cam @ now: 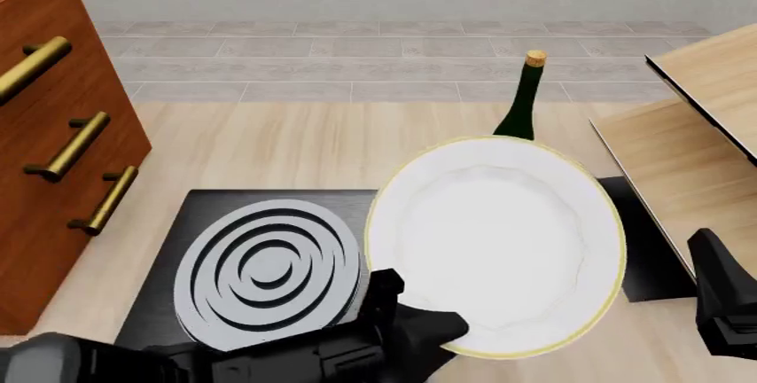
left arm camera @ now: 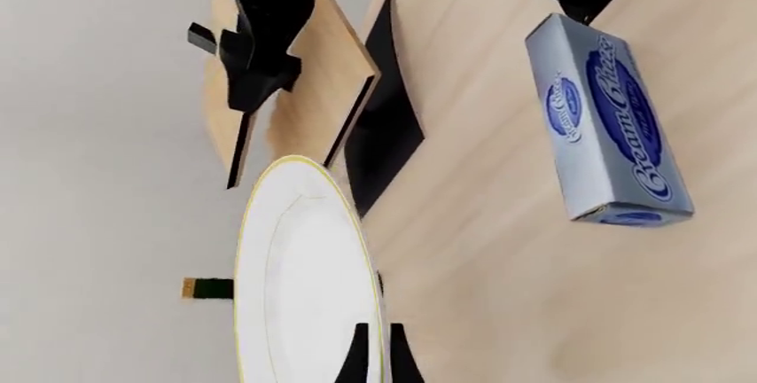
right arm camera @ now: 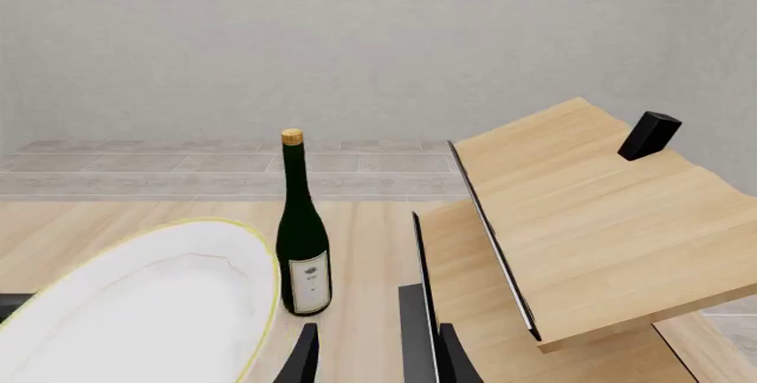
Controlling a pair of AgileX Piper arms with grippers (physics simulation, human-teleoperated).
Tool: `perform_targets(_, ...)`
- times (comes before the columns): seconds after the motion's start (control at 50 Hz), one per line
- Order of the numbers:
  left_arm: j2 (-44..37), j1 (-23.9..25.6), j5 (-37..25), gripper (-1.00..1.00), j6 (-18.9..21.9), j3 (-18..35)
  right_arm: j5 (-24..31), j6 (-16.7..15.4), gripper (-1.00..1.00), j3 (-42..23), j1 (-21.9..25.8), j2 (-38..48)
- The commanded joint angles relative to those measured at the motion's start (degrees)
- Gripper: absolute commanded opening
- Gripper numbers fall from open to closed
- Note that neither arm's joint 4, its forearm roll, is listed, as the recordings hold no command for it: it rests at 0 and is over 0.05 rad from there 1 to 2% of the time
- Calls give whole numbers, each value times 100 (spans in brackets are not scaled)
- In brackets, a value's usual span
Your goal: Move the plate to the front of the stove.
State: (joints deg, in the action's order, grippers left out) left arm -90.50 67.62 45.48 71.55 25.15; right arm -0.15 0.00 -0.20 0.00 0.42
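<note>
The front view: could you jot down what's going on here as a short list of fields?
plate: white with gold rim, lifted and tilted, held at its near edge
left gripper: shut on the plate's rim
right gripper: at the right edge, holding nothing seen
stove: dark slab with ring burner, left of the plate
bottle: dark green wine bottle with cork, upright behind the plate
cabinet: wooden drawers with brass handles, far left

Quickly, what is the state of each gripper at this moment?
Left gripper: closed on the rim of the plate, which it holds tilted beside the stove.
Right gripper: open, holding nothing.
</note>
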Motion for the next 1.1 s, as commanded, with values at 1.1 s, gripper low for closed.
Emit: perform_targets(1.1,1220,-1269,-893,-100,200,36,0,1,100,0,1,1)
